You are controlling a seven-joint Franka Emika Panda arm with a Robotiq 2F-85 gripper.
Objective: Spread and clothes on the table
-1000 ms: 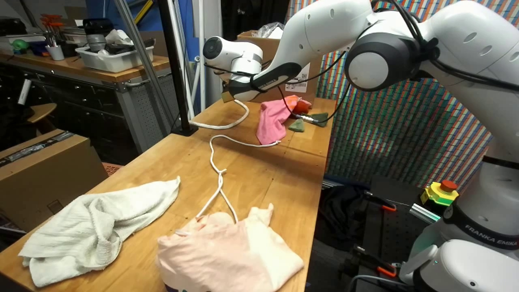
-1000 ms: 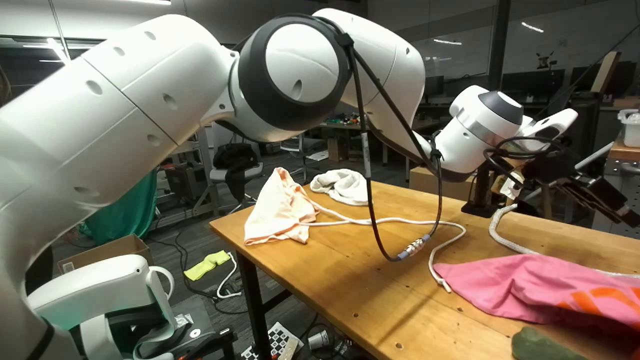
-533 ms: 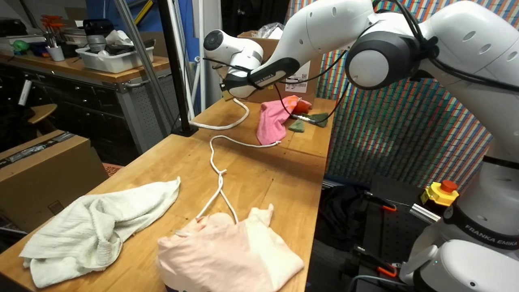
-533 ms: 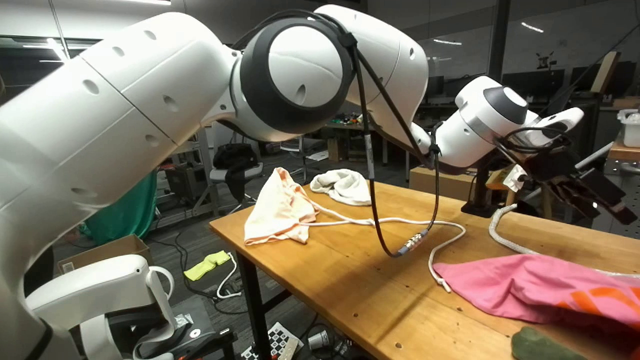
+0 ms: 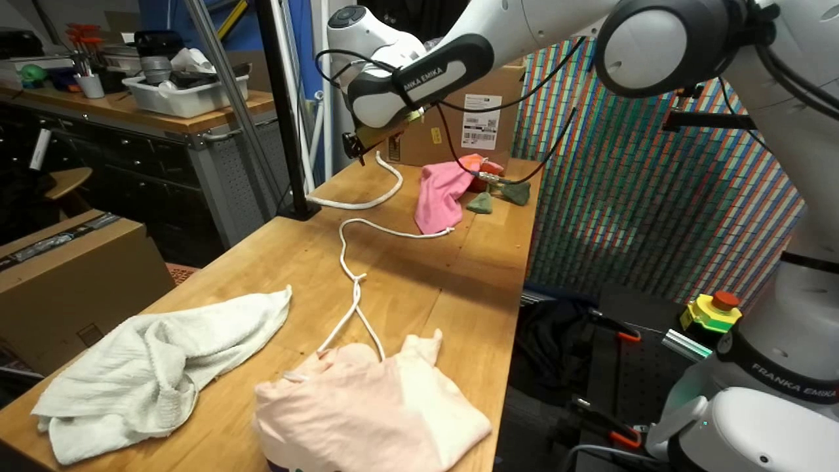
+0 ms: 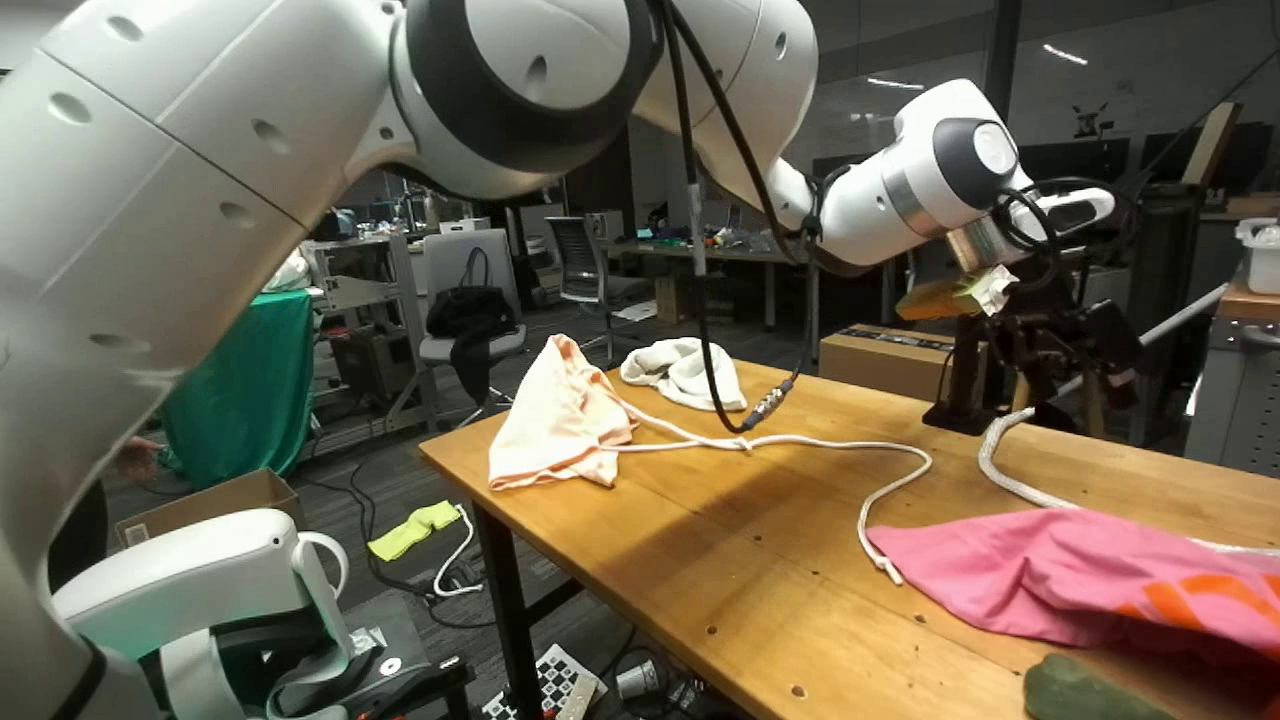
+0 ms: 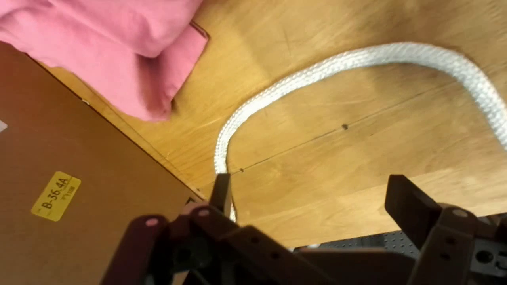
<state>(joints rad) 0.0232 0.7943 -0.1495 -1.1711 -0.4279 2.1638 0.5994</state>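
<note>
Three clothes lie on the wooden table (image 5: 282, 255). A crumpled mint-white garment (image 5: 164, 367) is beside a bunched peach-pink one (image 5: 354, 406) at one end. Toward the opposite end lies a folded bright pink garment (image 6: 1050, 575), whose edge also shows at the upper left of the wrist view (image 7: 119, 43). My gripper (image 7: 309, 178) hangs above the table near its edge, apart from every garment. Its jaws stand wide, with only bare wood and the table edge visible beyond the gap. In an exterior view the gripper (image 6: 1080, 388) points down near the black post.
A thick white cord (image 7: 301, 81) curves on the table, passing behind one finger. A thinner cord (image 5: 342, 249) runs to the peach garment. A cardboard box (image 5: 488, 124) stands behind the pink garment, near green scraps (image 5: 480, 203). A black post (image 5: 288, 118) rises at the table edge.
The jaws have spread from about half open to wide. The wrist has risen and swung round, so the gripper now points more downward. The clothes lie as before.
</note>
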